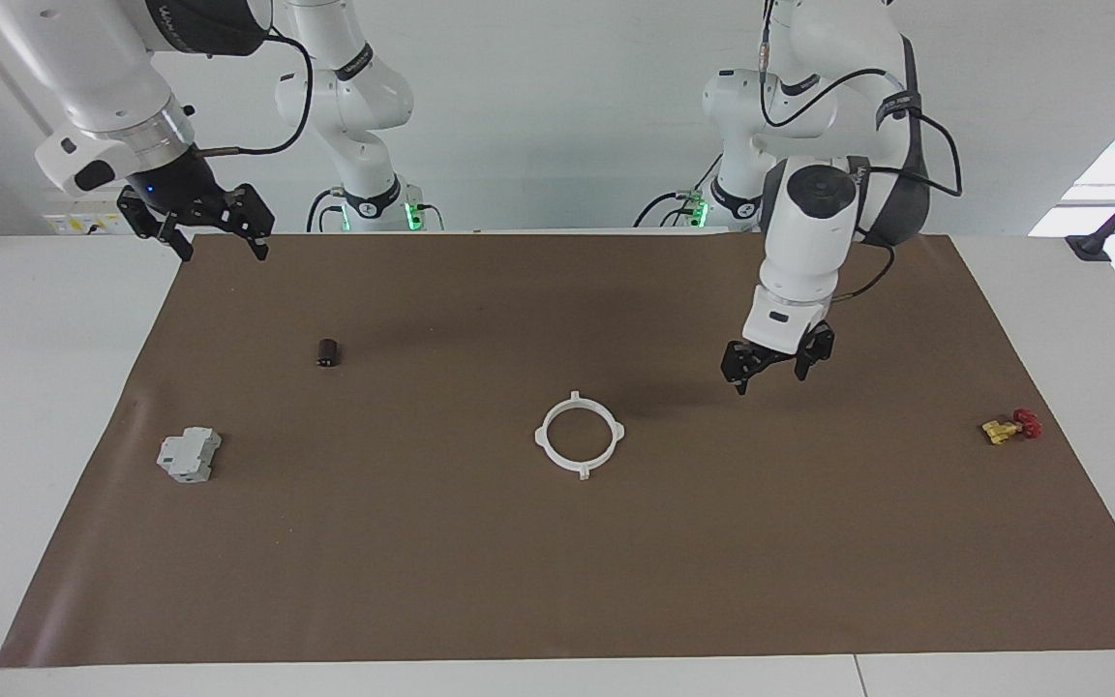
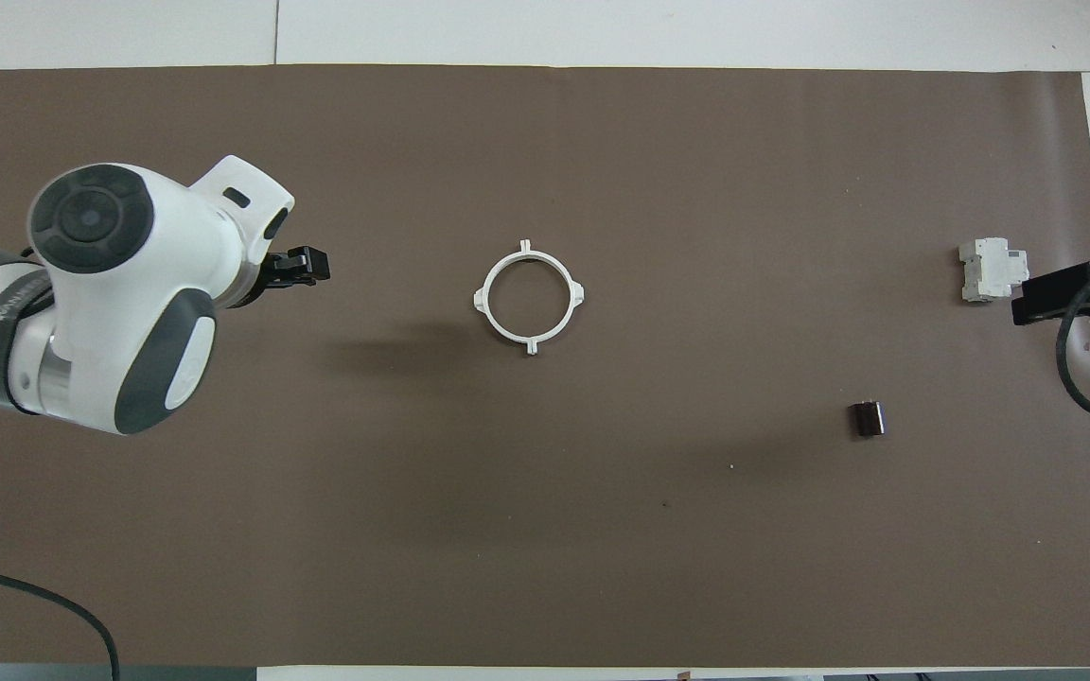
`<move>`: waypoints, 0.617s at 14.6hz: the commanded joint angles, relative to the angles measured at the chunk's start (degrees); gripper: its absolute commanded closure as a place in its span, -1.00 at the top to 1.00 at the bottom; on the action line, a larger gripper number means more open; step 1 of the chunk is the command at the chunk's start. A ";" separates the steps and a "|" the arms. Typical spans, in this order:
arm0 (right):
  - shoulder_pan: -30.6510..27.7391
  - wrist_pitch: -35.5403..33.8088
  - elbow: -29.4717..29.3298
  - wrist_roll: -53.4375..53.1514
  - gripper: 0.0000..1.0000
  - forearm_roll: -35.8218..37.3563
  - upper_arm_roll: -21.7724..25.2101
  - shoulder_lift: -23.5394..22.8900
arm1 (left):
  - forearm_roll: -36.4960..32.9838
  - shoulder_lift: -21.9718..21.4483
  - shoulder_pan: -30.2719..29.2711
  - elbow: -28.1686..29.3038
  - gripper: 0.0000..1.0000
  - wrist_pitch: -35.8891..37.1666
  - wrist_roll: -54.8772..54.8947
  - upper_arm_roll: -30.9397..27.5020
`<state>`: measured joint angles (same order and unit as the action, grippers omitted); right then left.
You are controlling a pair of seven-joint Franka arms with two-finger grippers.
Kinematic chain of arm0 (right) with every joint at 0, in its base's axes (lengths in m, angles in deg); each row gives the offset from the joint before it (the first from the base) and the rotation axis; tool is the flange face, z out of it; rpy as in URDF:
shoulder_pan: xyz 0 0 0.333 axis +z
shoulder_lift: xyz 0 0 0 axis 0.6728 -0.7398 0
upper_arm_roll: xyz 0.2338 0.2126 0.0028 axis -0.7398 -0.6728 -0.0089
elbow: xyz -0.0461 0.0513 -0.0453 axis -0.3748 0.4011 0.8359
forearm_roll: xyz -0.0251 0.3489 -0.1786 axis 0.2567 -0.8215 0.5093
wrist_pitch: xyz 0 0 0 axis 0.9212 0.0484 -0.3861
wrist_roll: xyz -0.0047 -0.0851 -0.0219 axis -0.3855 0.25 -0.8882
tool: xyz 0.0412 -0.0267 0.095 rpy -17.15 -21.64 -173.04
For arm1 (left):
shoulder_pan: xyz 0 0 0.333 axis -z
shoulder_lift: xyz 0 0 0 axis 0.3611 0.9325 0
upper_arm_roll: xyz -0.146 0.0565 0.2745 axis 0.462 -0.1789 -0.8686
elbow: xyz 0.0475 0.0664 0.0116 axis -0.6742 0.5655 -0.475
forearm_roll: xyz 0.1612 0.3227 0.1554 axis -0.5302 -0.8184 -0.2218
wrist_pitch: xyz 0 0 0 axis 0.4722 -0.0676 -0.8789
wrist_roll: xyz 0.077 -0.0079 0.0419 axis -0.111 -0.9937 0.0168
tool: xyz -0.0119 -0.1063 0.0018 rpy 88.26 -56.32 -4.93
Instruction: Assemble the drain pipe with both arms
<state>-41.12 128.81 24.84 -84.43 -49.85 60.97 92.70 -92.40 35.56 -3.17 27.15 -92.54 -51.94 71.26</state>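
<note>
The left gripper (image 1: 777,366) hangs in the air above the brown mat (image 1: 577,581), toward the left arm's end of the surface (image 1: 35,407), with its 2 fingers spread apart and nothing between them. In the overhead view only the black tip of this gripper (image 2: 297,269) shows past the arm's big white wrist housing. It is clear of the drain pipe (image 1: 580,435), off to the side of it toward the left arm's end, not touching.

The right gripper (image 1: 219,230) is raised over the middle of the mat's edge at the right arm's end, beside the grey block. Its fingers stand wide and hold nothing. From overhead just a dark piece of it (image 2: 1070,291) enters at the frame's edge.

The drain pipe (image 2: 528,297) lies flat on the mat about midway between the 2 arms. Its 2 white halves meet as 1 closed ring with 4 small tabs sticking outward around the rim.

A small dark cylinder (image 1: 327,352) lies toward the right arm's end, nearer to the robots than the ring. A grey boxy block (image 1: 189,454) sits beside the mat's edge at that same end, well apart from the ring. A little yellow-and-red valve (image 1: 1010,426) rests near the mat's edge at the left arm's end.
</note>
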 commanded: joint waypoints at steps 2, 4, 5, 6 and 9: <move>-0.38 -0.52 0.37 1.06 1.00 -0.06 -0.13 0.39 | 6.07 -5.85 -8.48 1.98 1.00 4.57 14.30 0.22; -0.38 -0.52 0.37 1.06 1.00 -0.06 -0.13 0.39 | 6.07 -6.74 -11.65 0.06 1.00 7.65 18.10 -0.13; -0.38 -0.52 0.37 1.06 1.00 -0.06 -0.13 0.39 | 6.07 -6.74 -12.62 -2.04 1.00 9.84 19.16 -0.22; -0.38 -0.52 0.37 1.06 1.00 -0.06 -0.21 0.39 | 6.07 -6.57 -13.59 -4.50 1.00 11.95 20.21 -0.31; -0.38 -0.52 0.37 1.06 1.00 -0.06 -0.13 0.39 | 6.16 -4.99 -15.18 -12.58 1.00 17.22 21.27 -0.31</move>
<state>-41.12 128.81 24.84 -84.43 -49.85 60.97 92.70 -87.14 28.84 -17.68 20.65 -79.90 -31.95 70.83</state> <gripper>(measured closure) 0.000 0.000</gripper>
